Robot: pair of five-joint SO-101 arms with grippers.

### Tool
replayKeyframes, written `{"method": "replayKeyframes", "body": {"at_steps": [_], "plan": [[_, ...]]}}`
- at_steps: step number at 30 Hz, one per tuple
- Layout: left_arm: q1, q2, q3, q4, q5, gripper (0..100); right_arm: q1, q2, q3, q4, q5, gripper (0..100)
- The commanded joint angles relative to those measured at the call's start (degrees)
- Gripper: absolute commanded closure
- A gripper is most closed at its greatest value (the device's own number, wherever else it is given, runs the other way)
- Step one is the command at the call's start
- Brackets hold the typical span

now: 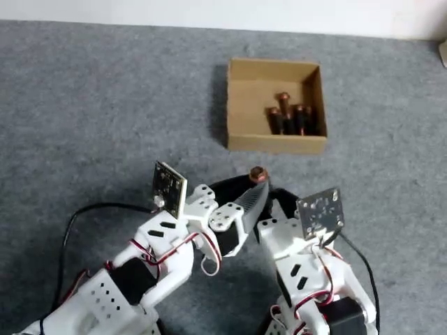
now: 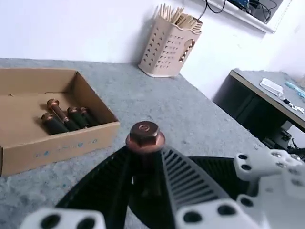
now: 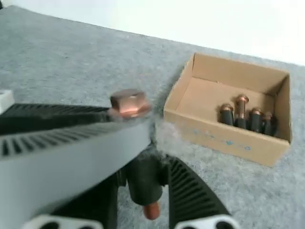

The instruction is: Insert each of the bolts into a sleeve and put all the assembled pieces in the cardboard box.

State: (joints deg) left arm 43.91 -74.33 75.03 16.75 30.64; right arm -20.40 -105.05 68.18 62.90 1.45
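Left hand (image 2: 146, 160) is clamped on the bolt (image 2: 145, 136) just under its hex head. Right hand (image 3: 145, 169) is closed round the sleeve (image 3: 143, 186), as far as I can tell. The assembly is held above the table (image 1: 105, 105), just in front of the box (image 1: 276, 143), which has a few pieces (image 1: 288, 115) inside.

Long axis near upright: head up, tip poking out below the sleeve.

My read: bolt is stiff, smooth and dense for its size, so slippery in a grip. Sleeve looks grippier. I'd carry by the sleeve mid-length, head up, so the head stops it dropping through.
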Motion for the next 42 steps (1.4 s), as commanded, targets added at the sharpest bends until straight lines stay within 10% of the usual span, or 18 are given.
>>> {"method": "replayKeyframes", "body": {"at_steps": [1,6,14,34,42], "plan": [[2.15,0.22,0.40,0.79,-0.18,99,3.91,-0.40,-1.10,-3.21,-1.49,99.4],[2.15,0.22,0.13,0.79,-0.26,98,4.09,-0.40,-1.10,-3.21,-1.41,99.4],[3.82,0.13,-0.40,5.63,-1.93,63,4.09,-0.40,-1.01,-2.95,-1.41,99.4],[7.78,-4.97,-3.74,10.55,-1.85,74,3.91,-0.22,7.52,-9.54,1.41,99.4],[5.41,-21.93,1.63,10.29,-2.02,97,3.91,-0.22,7.78,-9.54,1.41,99.4]]}}
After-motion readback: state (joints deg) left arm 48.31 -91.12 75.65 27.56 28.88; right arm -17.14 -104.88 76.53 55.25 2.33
